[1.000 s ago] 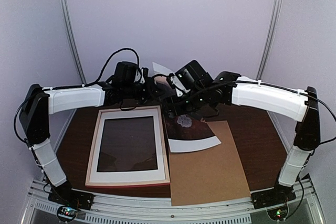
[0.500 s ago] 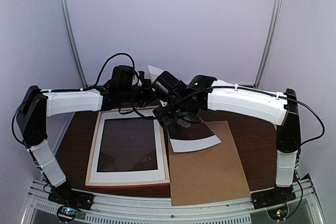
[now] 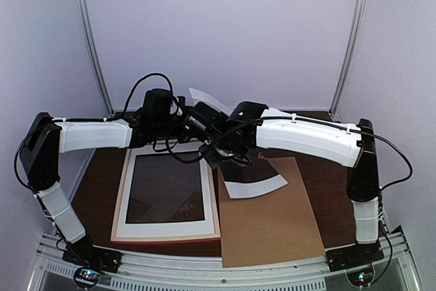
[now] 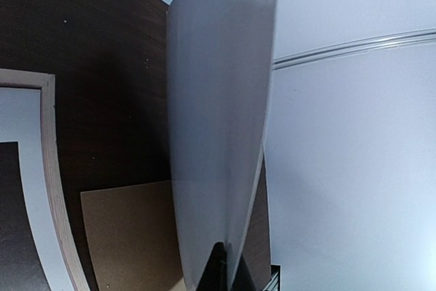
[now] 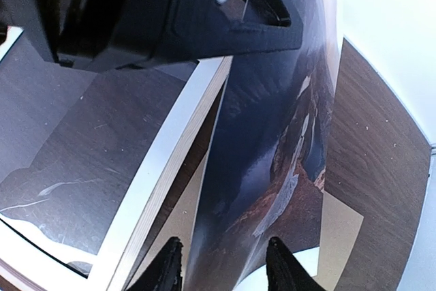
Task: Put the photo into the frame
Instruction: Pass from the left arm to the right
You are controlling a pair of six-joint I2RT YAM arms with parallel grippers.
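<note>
**Two arms share a curling print at the frame's far corner**

The left gripper (image 4: 221,269) is clamped on the far edge of the photo (image 5: 266,168), holding the sheet up off the table (image 3: 327,189) so that it bows in the air. The wrist view shows only its grey back, edge-on. The right gripper (image 5: 221,270) has reached across from the other side. Its fingers (image 5: 165,267) stand apart, with the printed face of the sheet running between them and no grip visible. Seen from above, the print's near end curls down onto the brown backing board (image 3: 272,230), just beside the frame's right edge.

The frame (image 3: 167,239) lies flat on the left of the table. Its white window mat (image 3: 163,228) surrounds a dark opening and nothing covers it, so the photo is not yet in.

The step in hand appears to be a second hold on the print, so that the right arm can take it over. The next move would call for the right jaws to pinch the sheet without creasing it. The right arm would then need to swing it left over the opening, flatten out the curl and lay it square to the mat. A print held at one end only is likely to twist or sag on the way
</note>
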